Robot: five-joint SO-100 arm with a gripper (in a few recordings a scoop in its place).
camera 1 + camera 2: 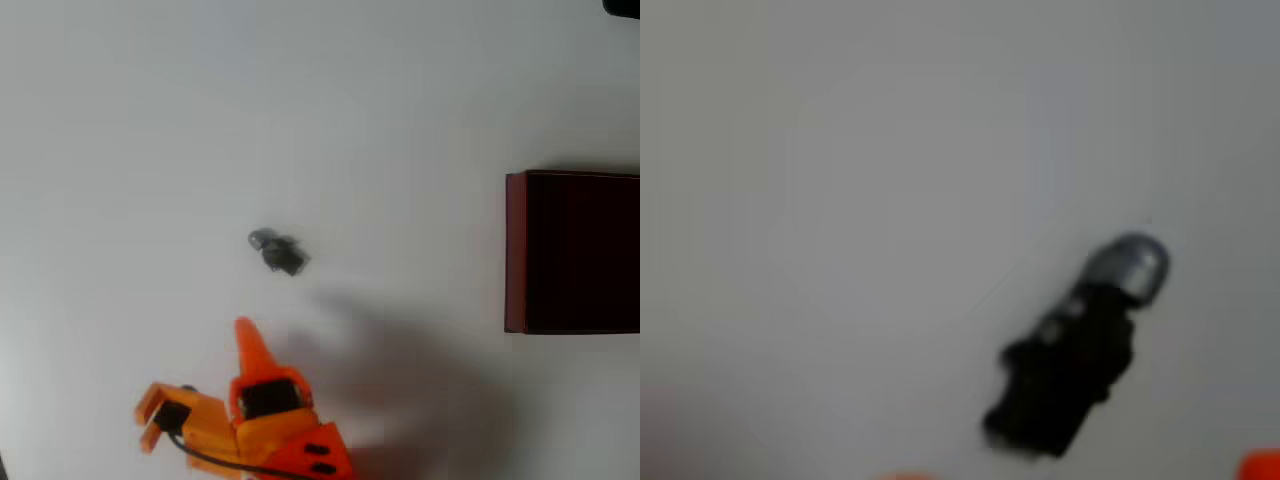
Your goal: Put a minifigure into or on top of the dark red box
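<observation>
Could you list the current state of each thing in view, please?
minifigure: lying on its side on the table, ungripped.
dark red box: open top, nothing seen inside.
gripper: open, holding nothing, short of the figure.

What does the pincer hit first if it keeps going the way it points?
Probably the minifigure. In the overhead view the pincer points up the picture, and the figure lies on the table just ahead, slightly right of that line. Height is unclear, so it could pass over. The box is far off to the right.

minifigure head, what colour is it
Shiny light grey on the minifigure, whose body is black; clearest in the wrist view.
</observation>
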